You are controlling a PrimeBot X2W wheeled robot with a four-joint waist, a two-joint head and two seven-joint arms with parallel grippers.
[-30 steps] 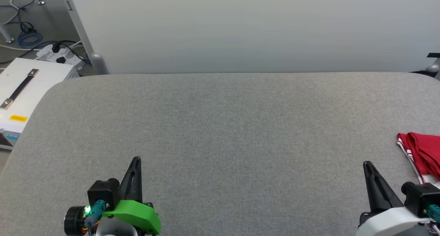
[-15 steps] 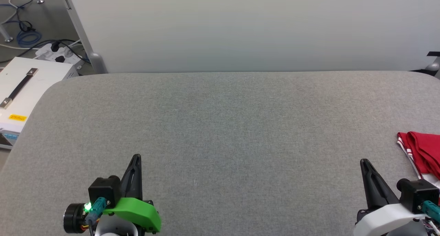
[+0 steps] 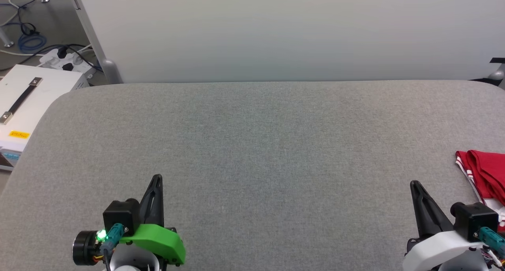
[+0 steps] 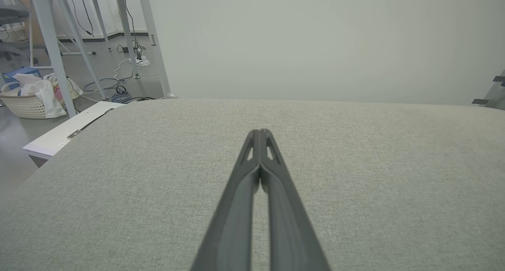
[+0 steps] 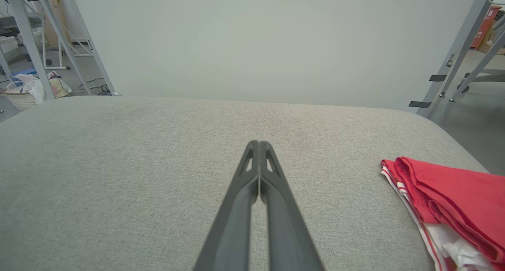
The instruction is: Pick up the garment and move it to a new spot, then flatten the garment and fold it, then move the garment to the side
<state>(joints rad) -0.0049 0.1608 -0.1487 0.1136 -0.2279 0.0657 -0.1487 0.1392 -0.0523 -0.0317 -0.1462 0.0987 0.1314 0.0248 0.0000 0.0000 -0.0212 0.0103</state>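
Left gripper (image 3: 157, 178) is closed, its 2 dark fingers pressed together at the tips with nothing between them. It sits over the near edge of the grey fabric surface (image 3: 256, 137), toward the near left corner. In the left wrist view the tips meet, with a thin slit lower down, and point toward the far edge. The right gripper (image 3: 413, 183) is closed in the same way and holds nothing. It sits over the near edge toward the near right corner, its fingers also pointing toward the far edge.

The garment (image 3: 486, 170) lies folded at the right edge of the surface, close to the near right corner. It is just beside the right gripper on its outer side and apart from the fingers. Red layers lie on top, and white cloth and red-and-white stripe trim show along the side facing the middle of the surface. Part of it runs out of the head view.

A pale panel (image 3: 276, 34) stands upright along the far edge. Beyond the left edge are a white case (image 3: 23, 101) with a dark strap handle, a white power strip (image 3: 63, 60) and loose cables (image 3: 29, 42). The left wrist view shows a woven basket (image 4: 25, 105) with cloth in it on the floor past the far left corner.
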